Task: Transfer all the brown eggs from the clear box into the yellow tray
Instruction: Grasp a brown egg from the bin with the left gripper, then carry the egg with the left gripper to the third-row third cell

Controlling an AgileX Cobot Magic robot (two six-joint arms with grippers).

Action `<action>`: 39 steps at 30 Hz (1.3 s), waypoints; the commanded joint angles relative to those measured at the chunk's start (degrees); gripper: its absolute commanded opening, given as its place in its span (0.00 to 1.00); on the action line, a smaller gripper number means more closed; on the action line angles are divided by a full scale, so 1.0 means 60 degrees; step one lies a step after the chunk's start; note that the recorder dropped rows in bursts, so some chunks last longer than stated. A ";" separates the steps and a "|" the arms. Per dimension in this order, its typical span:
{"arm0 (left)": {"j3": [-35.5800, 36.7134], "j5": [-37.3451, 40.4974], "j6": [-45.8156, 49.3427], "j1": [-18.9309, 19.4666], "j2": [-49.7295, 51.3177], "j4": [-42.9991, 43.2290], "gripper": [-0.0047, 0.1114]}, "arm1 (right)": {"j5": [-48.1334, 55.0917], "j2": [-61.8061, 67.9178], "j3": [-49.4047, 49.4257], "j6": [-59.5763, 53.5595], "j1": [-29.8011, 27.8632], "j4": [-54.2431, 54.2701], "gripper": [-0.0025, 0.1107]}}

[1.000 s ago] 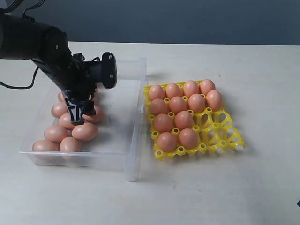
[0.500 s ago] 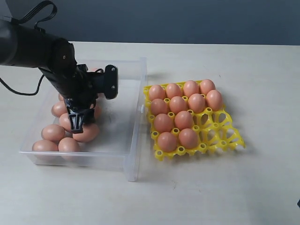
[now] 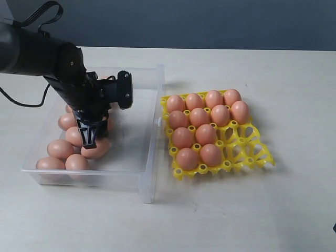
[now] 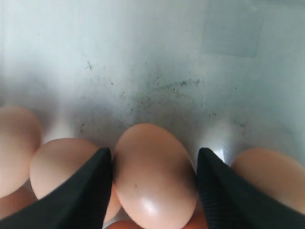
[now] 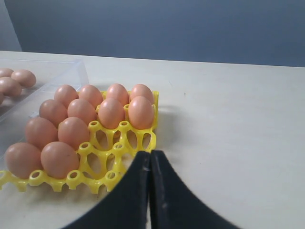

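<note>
While the arm [image 3: 47, 58] hides part of the box [image 3: 149, 157], you have the left gripper [image 4: 153, 152] astride one egg [image 4: 152, 186] there, grip unconfirmed, and the right gripper [image 5: 150, 162] pressed together, empty, near the tray [image 5: 52, 183].

The exterior view looks down at a slant over the table [image 3: 236, 210], with the box [image 3: 152, 131] left and the tray [image 3: 252, 152] right. The left wrist view faces down into the box, very near the eggs [image 4: 155, 176]. The right wrist view looks low across the table, sharing the tray and a box corner with the exterior
</note>
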 commanded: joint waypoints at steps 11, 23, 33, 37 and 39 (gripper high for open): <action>-0.0415 -0.0963 0.0301 0.0000 -0.1143 -0.3856 0.05 | -0.0114 0.0000 -0.0033 -0.0002 0.0014 -0.0024 0.03; -0.0059 0.1309 0.9402 -0.1126 -0.0843 -1.6374 0.04 | -0.0114 0.0000 -0.0033 -0.0002 0.0014 -0.0024 0.03; -0.0896 0.1461 1.0080 -0.2275 0.1178 -1.6374 0.04 | -0.0114 0.0000 -0.0033 -0.0002 0.0014 -0.0024 0.03; -0.1445 0.1891 1.0168 -0.2275 0.1702 -1.6374 0.04 | -0.0114 0.0000 -0.0033 -0.0002 0.0014 -0.0024 0.03; -0.1710 0.1789 1.0187 -0.2275 0.1918 -1.6374 0.04 | -0.0114 0.0000 -0.0033 -0.0002 0.0014 -0.0024 0.03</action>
